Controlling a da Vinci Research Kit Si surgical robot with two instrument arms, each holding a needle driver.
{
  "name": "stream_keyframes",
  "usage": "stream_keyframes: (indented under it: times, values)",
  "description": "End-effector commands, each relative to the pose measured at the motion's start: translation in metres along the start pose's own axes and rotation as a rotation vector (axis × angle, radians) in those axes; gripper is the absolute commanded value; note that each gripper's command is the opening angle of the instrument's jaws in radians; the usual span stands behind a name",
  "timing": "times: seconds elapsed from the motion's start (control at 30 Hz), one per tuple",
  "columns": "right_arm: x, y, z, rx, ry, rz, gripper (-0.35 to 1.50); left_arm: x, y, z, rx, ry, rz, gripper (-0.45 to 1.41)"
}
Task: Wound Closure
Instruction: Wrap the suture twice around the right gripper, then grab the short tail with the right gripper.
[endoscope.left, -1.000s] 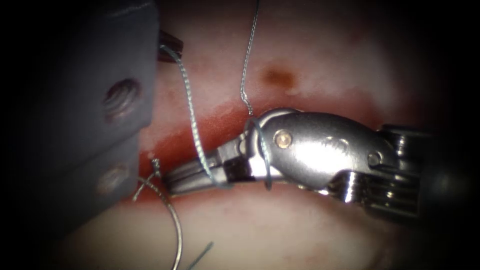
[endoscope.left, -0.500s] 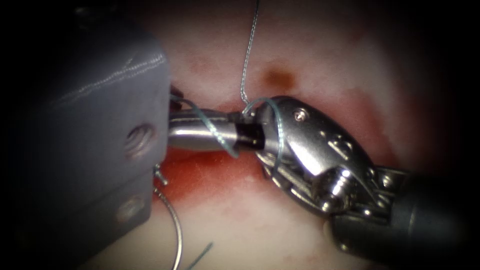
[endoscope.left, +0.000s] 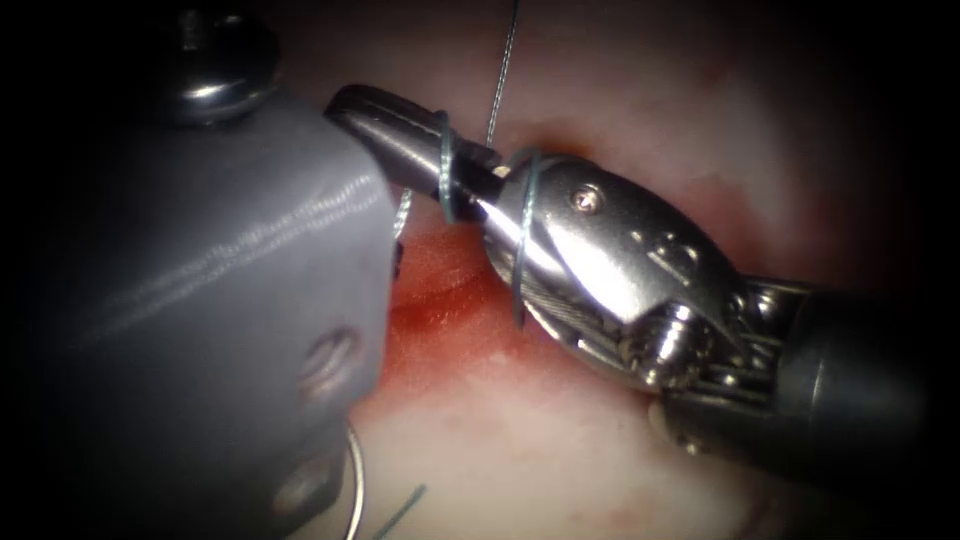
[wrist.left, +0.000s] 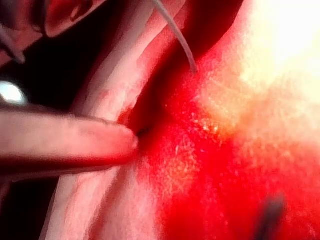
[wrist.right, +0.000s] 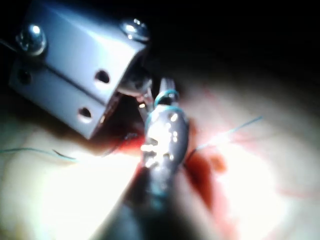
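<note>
Looping twice round right end effector (endoscope.left: 400, 135): thread (endoscope.left: 445, 170); jaws look closed, empty. Left end effector state unclear. Needle (endoscope.left: 357, 490) lying on tissue (endoscope.left: 520, 450).

There are no words, numbers or signs clear enough to read in any of the pictures. There are small marks on the side of the shiny metal tool, but nothing is printed on the gray block, the thread or the pink and red tissue.

thread (endoscope.left: 446, 180) loops around the right tool (endoscope.left: 400, 135) above the cut (endoscope.left: 440, 310).
</note>
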Motion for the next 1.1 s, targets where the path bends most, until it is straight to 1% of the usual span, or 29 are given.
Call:
stream_keyframes:
  times: [0.03,0.07,0.13,0.17,0.23,0.27,0.3,0.4,0.47,0.53,0.57,0.67,0.7,0.8,0.9,0.97,1.1]
  values:
    - [0.0006,-0.0005,0.0019,-0.028,-0.002,-0.01,-0.3,-0.0008,0.0009,-0.0004,-0.006,-0.002,0.001,-0.45]
    - [0.0005,-0.0007,0.002,-0.044,-0.001,-0.013,-0.16,-0.001,0.0008,-0.0004,-0.004,-0.001,0.0,-0.45]
    - [0.0004,-0.0009,0.0023,-0.068,0.0,-0.018,-0.16,-0.0012,0.0006,-0.0004,-0.004,0.0,-0.002,-0.45]
    - [0.0004,-0.001,0.0024,-0.077,0.0,-0.02,-0.13,-0.0013,0.0005,-0.0004,-0.004,0.0,-0.002,-0.45]
    - [0.0003,-0.0012,0.0025,-0.097,-0.012,-0.042,0.1,-0.0015,0.0005,-0.0003,-0.002,0.002,-0.004,-0.45]
    - [0.0003,-0.0013,0.0026,-0.108,-0.021,-0.051,0.29,-0.0015,0.0004,-0.0003,-0.002,0.002,-0.004,-0.45]
    - [0.0002,-0.0013,0.0026,-0.115,-0.03,-0.06,0.39,-0.0015,0.0004,-0.0003,0.0,0.003,-0.005,-0.45]
    - [0.0002,-0.0014,0.0025,-0.145,-0.058,-0.067,0.49,-0.0016,0.0004,-0.0003,0.001,0.003,-0.004,-0.45]
    - [0.0001,-0.0013,0.0024,-0.165,-0.078,-0.072,0.49,-0.0015,0.0004,-0.0003,0.001,0.003,-0.004,-0.45]
    - [0.0001,-0.0013,0.0023,-0.183,-0.117,-0.083,0.49,-0.0015,0.0005,-0.0003,0.001,0.003,-0.003,-0.45]
    - [0.0,-0.0013,0.0023,-0.19,-0.135,-0.091,0.56,-0.0014,0.0005,-0.0003,0.003,0.0,-0.002,-0.45]
    - [-0.0002,-0.0014,0.0021,-0.206,-0.185,-0.108,0.46,-0.0011,0.0005,-0.0003,0.006,0.018,0.0,-0.45]
    - [-0.0004,-0.0014,0.0021,-0.217,-0.208,-0.119,0.34,-0.0007,0.0005,-0.0002,0.006,0.042,0.002,-0.45]
    - [-0.001,-0.0015,0.0019,-0.243,-0.255,-0.129,0.27,0.0,0.0004,0.0002,0.004,0.099,0.005,-0.45]
    - [-0.0019,-0.0015,0.0017,-0.319,-0.307,-0.149,0.22,0.0006,0.0002,0.0009,-0.002,0.166,0.0,-0.45]
    - [-0.0024,-0.0016,0.0016,-0.347,-0.322,-0.156,0.16,0.0009,0.0001,0.0013,0.001,0.19,-0.002,-0.45]
    - [-0.003,-0.0014,0.0014,-0.422,-0.352,-0.129,0.11,0.0012,0.0,0.0015,-0.003,0.228,0.004,-0.45]
